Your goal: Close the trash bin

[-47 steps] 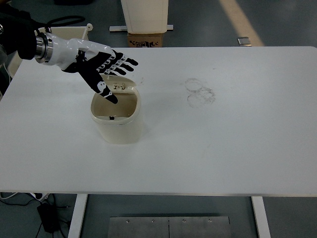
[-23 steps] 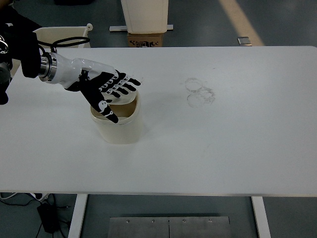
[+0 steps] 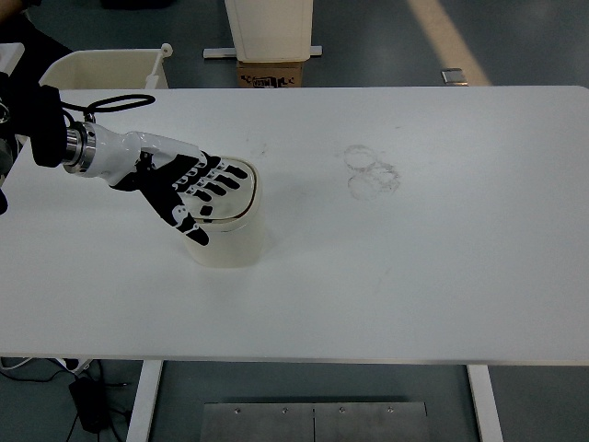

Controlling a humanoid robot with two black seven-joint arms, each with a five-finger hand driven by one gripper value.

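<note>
A small cream trash bin (image 3: 230, 241) stands on the white table (image 3: 414, 267), left of centre. Its lid (image 3: 241, 191) lies down flat over the opening. My left hand (image 3: 195, 189), white and black, lies flat on top of the lid with its fingers spread and stretched out to the right, holding nothing. The hand covers most of the lid's left half. The black left forearm comes in from the left edge. No right arm shows.
Faint ring-shaped marks (image 3: 372, 170) stain the table right of centre. Beyond the far edge stand a cream bin (image 3: 101, 66), a cardboard box (image 3: 271, 74) and a white column base (image 3: 269, 28).
The left hand came down and drew back toward the left, pressing the raised lid flat. The bin's opening, seen open earlier, is now covered.
</note>
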